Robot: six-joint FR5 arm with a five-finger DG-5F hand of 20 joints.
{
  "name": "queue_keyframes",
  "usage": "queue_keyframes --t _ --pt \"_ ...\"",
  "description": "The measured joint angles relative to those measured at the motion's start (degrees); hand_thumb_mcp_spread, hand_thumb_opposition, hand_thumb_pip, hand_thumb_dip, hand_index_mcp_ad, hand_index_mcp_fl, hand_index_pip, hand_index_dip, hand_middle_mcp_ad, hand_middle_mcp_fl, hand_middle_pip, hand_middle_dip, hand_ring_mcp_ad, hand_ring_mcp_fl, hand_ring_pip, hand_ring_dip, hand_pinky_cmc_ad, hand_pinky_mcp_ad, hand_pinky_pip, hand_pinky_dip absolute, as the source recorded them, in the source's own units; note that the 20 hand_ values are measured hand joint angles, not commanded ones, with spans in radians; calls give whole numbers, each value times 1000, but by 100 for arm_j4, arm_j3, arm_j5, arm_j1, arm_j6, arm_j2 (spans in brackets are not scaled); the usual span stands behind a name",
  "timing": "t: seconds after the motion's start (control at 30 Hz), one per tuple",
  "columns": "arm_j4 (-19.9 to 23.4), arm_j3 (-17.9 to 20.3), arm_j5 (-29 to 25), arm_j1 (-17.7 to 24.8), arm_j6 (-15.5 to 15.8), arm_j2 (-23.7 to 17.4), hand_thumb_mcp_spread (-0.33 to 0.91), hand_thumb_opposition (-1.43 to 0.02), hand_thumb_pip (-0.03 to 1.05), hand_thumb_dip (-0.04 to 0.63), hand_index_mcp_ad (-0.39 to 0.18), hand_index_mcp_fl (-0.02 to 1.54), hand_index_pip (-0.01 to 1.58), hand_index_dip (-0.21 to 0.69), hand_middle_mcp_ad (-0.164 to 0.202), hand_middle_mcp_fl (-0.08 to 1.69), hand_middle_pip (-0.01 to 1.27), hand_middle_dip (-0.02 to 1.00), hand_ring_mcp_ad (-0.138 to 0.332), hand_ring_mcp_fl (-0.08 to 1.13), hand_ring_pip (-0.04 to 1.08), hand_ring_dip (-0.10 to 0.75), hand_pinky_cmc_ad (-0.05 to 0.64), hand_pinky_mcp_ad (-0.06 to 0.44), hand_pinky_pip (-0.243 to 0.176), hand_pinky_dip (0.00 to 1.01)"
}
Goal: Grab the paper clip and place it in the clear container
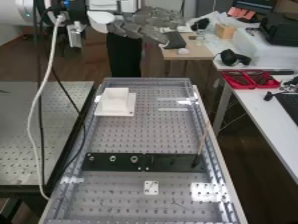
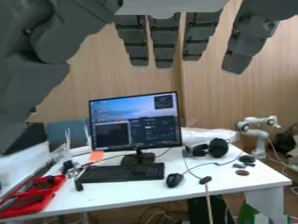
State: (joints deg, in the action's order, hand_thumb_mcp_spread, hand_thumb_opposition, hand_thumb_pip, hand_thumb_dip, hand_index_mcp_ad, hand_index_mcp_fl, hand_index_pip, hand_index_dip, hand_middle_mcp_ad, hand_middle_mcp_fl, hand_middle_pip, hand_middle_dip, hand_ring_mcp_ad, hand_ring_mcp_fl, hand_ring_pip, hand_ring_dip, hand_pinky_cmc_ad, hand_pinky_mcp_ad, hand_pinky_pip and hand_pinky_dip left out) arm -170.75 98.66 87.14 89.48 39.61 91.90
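Well, the hand (image 1: pixel 141 28) is up in the air beyond the far end of the perforated desk (image 1: pixel 123 140), high above it and touching nothing on it. It is spread open — the fingers (image 2: pixel 164 42) point straight out, apart from one another, with nothing pinched between them and the thumb (image 2: pixel 66 37). As for the paper clip, I cannot tell for sure where it is; a thin dark line (image 1: pixel 178 204) lies on the near part of the desk, beside a small white plate (image 1: pixel 151 185), but it is too faint to name. I cannot make out the clear container with any certainty either. A black strip (image 1: pixel 116 167) with round holes crosses the desk, and a thin stick (image 1: pixel 204 135) slants up near its right end in the high view. Towards the far left corner sits a white block (image 1: pixel 115 95) on a flat white base (image 1: pixel 127 111). The wrist view takes in a monitor (image 2: pixel 136 112), a black keyboard (image 2: pixel 123 172) and red trays (image 2: pixel 26 202) on a white table (image 2: pixel 219 185).
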Motion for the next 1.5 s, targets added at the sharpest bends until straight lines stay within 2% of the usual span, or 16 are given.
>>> queue_keyframes --t 0.2,0.37,0.43,0.53,0.7,0.93,1.03,1.17,1.23,1.43,1.5 --pt "901 611 -36 -100 -60 145 375 -698 239 49 28 143 86 150 101 117 154 101 127 -2 134 28 365 309 -63 206" --pt "1066 823 -13 -224 -109 403 415 -712 314 112 30 199 89 138 101 155 155 140 129 -2 134 42 365 309 -59 208" --pt "1078 868 10 -291 -134 537 429 -726 319 124 26 199 87 133 105 204 155 159 129 -2 134 49 365 305 -61 202" --pt "1098 923 54 -406 -169 725 431 -742 332 152 19 199 87 126 105 206 152 176 127 -2 126 51 365 305 -28 204" --pt "1228 1022 145 -667 -123 1031 445 -775 333 190 9 202 87 108 101 267 152 220 124 0 126 51 363 305 -26 194" --pt "1444 1072 274 -952 -22 1307 478 -791 380 211 0 202 89 89 98 344 150 288 115 30 133 77 367 302 -2 192" --pt "1469 1069 318 -1057 35 1403 476 -791 387 220 -23 202 101 75 99 346 145 319 115 51 131 86 367 300 3 195" --pt "1602 1038 357 -1230 134 1541 480 -791 400 225 -23 290 115 75 99 344 138 323 115 51 127 86 360 293 2 190" --pt "1668 999 394 -1291 178 1593 476 -791 400 236 -23 304 138 79 96 349 138 325 115 51 127 84 346 297 19 195" --pt "1613 640 759 -1564 357 1859 494 -789 400 236 -51 386 281 110 96 295 129 323 115 45 133 87 351 295 17 195" --pt "1555 480 968 -1653 445 1968 494 -789 400 236 -54 401 328 110 99 279 129 323 112 45 129 84 328 291 21 195"
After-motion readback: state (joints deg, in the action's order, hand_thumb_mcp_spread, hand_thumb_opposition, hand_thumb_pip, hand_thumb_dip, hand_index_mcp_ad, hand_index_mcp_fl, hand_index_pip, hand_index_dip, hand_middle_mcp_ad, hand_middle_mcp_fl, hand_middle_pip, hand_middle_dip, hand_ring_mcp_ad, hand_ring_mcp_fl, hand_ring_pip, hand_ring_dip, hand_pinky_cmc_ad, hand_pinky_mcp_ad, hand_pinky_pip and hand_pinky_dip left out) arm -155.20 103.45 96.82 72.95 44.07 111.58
